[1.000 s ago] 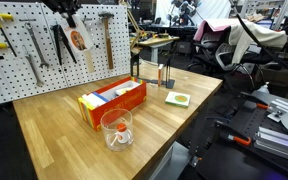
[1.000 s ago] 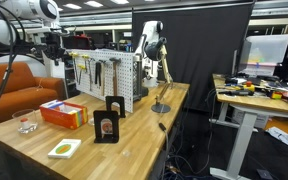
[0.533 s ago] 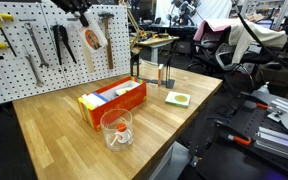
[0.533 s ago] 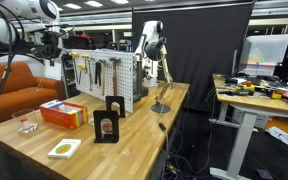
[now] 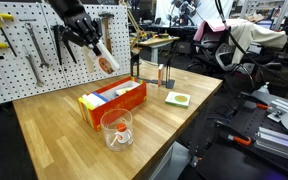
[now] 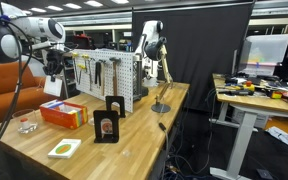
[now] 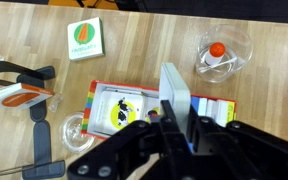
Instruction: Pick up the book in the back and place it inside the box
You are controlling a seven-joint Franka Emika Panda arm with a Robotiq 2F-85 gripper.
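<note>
My gripper (image 5: 92, 40) is shut on the book (image 5: 105, 60), a thin cream book with a round orange-red picture. I hold it tilted in the air above the back end of the box (image 5: 112, 103). In the wrist view the book (image 7: 174, 85) stands edge-on between my fingers (image 7: 176, 120), right over the open orange-red box (image 7: 119, 110) with rainbow-striped sides. In an exterior view the gripper (image 6: 53, 68) hangs over the box (image 6: 64, 113) with the book (image 6: 53, 88) below it.
A clear plastic cup (image 5: 116, 129) holding a small orange-topped item stands in front of the box. A flat green-and-white pad (image 5: 178, 98) lies near the table's edge. A black stand with another picture book (image 6: 107, 122) stands nearby. A pegboard with tools (image 5: 24, 45) lines the back.
My gripper has moved the book away from the pegboard, down and forward, until it hangs over the box. The book is more tilted now.
</note>
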